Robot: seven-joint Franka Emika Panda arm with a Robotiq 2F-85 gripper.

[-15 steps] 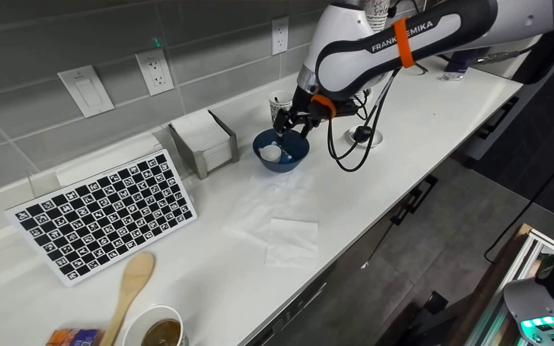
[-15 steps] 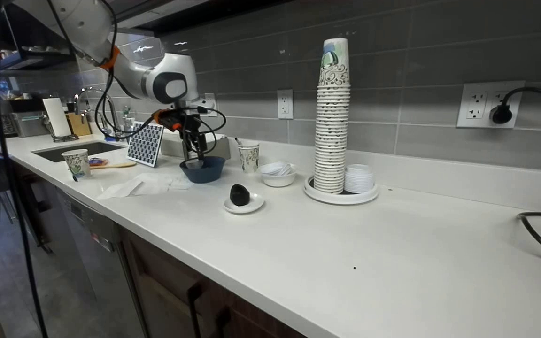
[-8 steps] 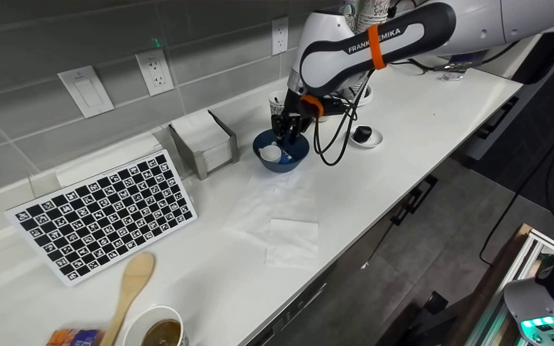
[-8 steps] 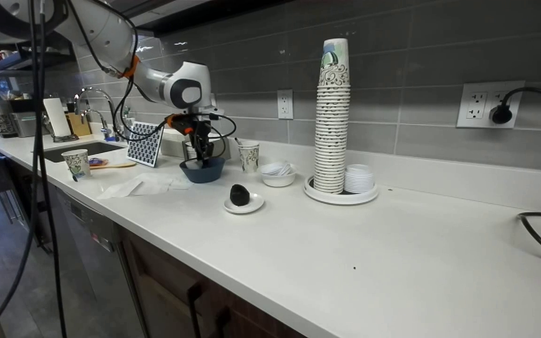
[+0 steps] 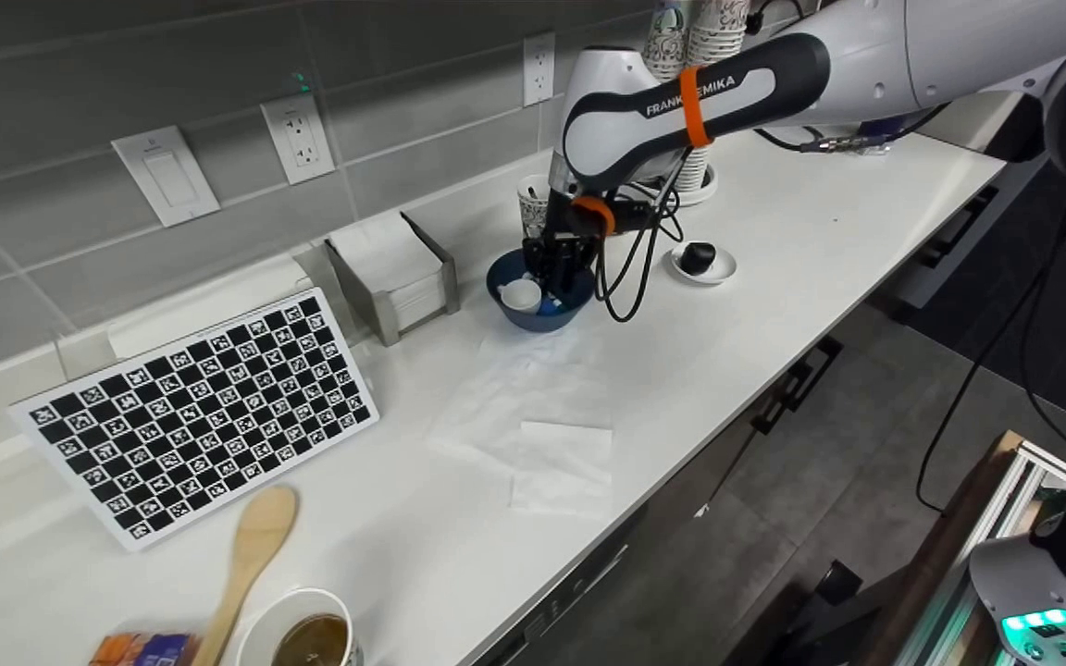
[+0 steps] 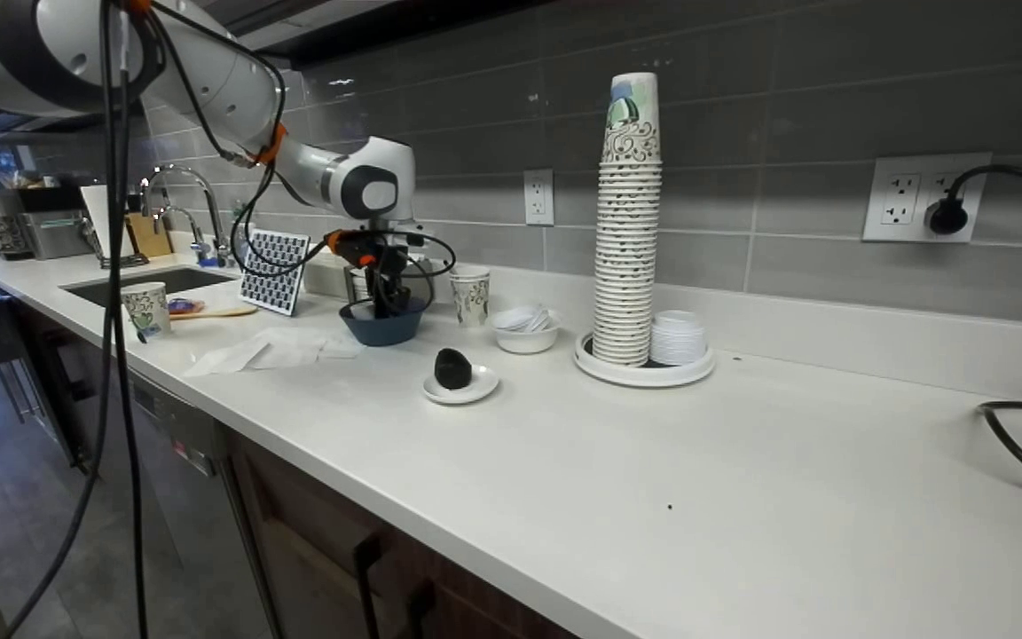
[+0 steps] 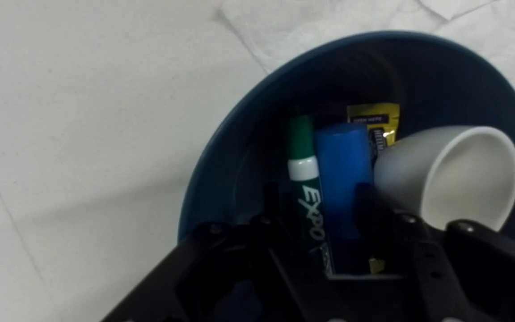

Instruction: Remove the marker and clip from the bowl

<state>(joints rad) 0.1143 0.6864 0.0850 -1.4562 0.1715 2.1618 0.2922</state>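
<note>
The dark blue bowl (image 7: 445, 71) stands on the counter and shows in both exterior views (image 5: 547, 322) (image 6: 384, 332). In the wrist view a green and white Expo marker (image 7: 304, 170) lies in it, touching or very close to a bright blue object (image 7: 344, 174). I cannot tell if this blue object is the clip. My gripper (image 7: 318, 197) is pointed down into the bowl (image 5: 559, 268), fingers apart, one on each side of the marker and blue object. A dark gap shows beside the marker. The lower ends of both are hidden or dark.
In the bowl are a tipped white cup (image 7: 467, 179) and a yellow sachet (image 7: 376, 116). Around it stand a paper cup with a stick (image 6: 471, 300), a napkin holder (image 5: 394, 273), a dish with a dark round thing (image 6: 462, 389), a white bowl of spoons (image 6: 524, 337) and napkins (image 5: 542, 416).
The arm has come down and my gripper has sunk lower into the bowl, now covering more of its inside in the exterior views. The bowl and the white cup have not moved.
</note>
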